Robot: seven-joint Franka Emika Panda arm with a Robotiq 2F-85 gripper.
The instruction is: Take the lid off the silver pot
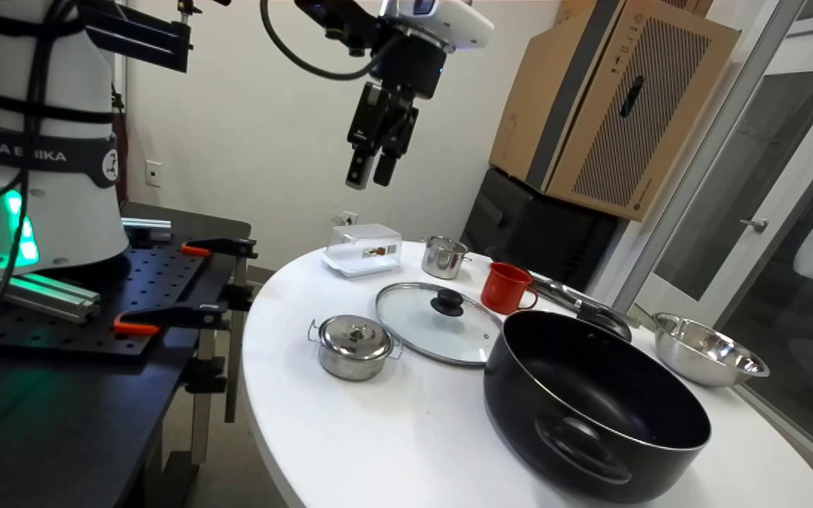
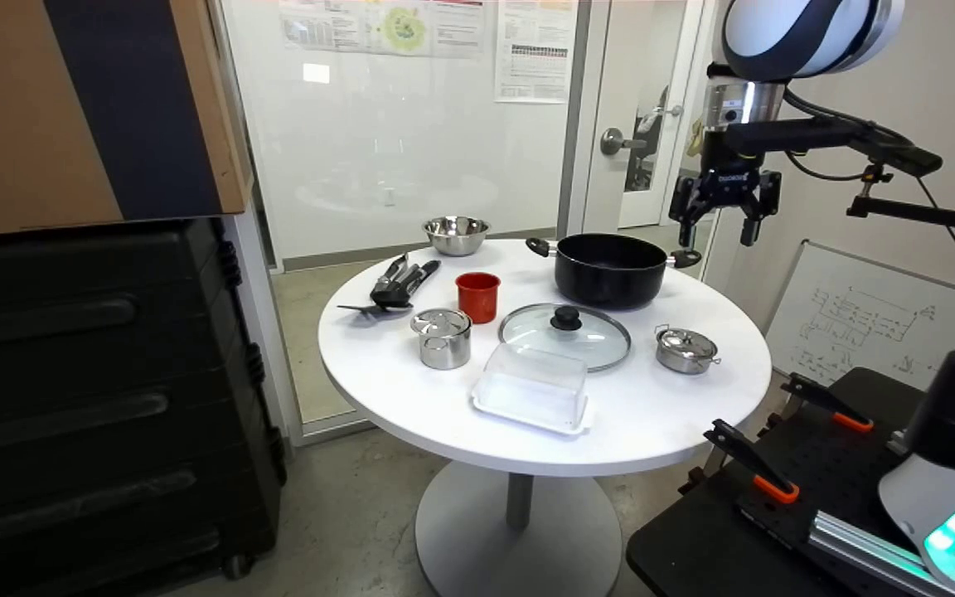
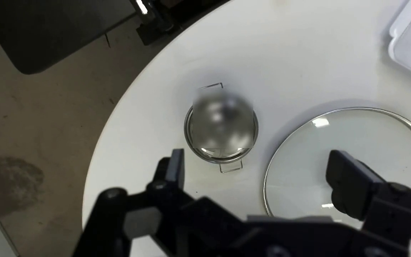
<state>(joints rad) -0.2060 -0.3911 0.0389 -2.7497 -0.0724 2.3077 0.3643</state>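
Lid (image 1: 357,337) lay well below the gripper (image 2: 718,235), its jaws wide & empty.
It sat on the silver pot (image 1: 352,370) nr the robot-side table edge (image 1: 255,367); sideways offset prob. small, tho wrist view was blurred there.

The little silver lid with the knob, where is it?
In an exterior view, the little silver lid sits on the squat silver pot, toward the left side of the white table, just left of the big glass lid.
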